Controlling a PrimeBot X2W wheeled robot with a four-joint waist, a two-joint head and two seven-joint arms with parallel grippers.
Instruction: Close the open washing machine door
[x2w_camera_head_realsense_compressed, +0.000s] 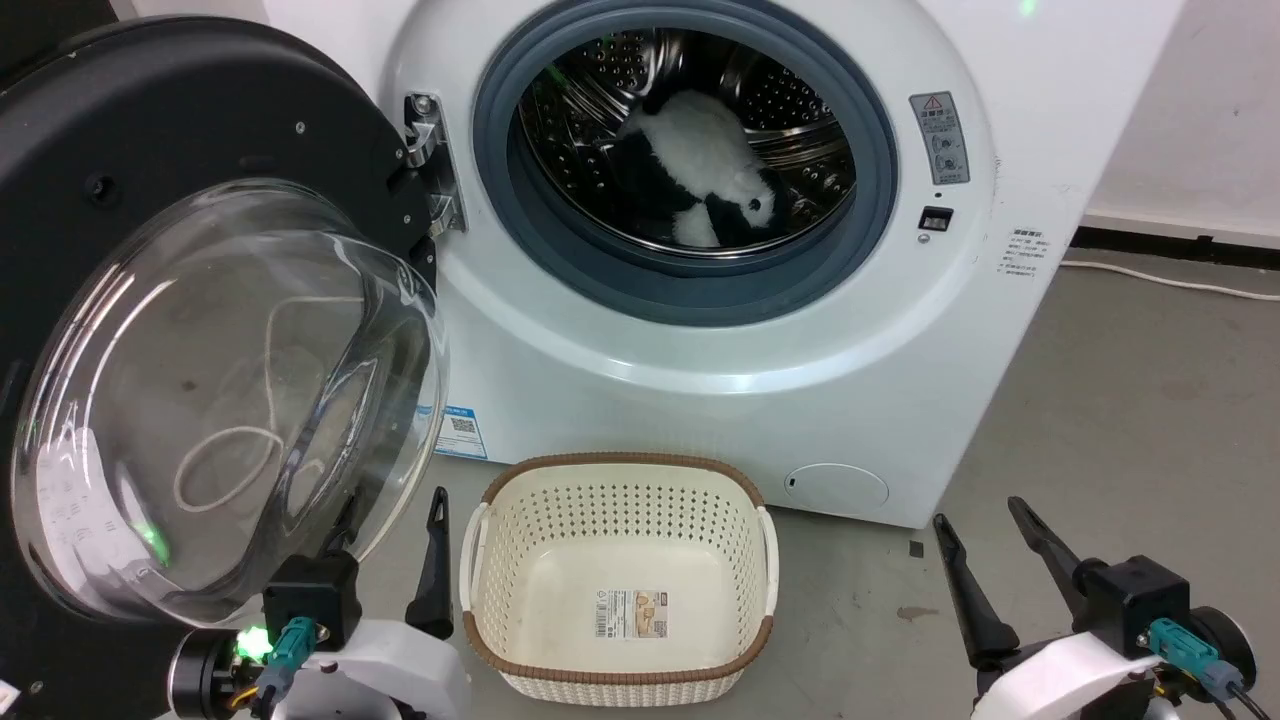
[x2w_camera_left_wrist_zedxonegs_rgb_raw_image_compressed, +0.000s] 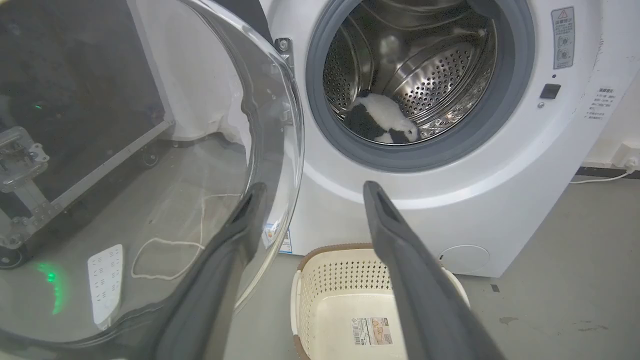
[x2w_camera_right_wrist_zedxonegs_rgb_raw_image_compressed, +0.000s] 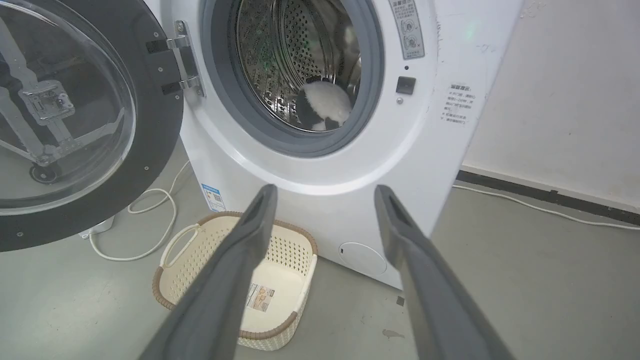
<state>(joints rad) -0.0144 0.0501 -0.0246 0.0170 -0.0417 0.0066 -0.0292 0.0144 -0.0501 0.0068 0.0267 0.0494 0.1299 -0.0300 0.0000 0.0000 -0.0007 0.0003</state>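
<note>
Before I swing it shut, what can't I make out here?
- Head view: glossy black-rimmed round glass washing machine door, left and lower rim cut off by the frame.
- Head view: left hand, one finger blurred behind the door's glass bowl.
- All views: grey warning label, print too small to read.

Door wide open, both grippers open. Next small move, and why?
Probably bring the left gripper onto the washing machine door, then swing it toward the drum: the door stands wide open on its hinge, and that open, empty gripper is beside its glass bowl.
</note>
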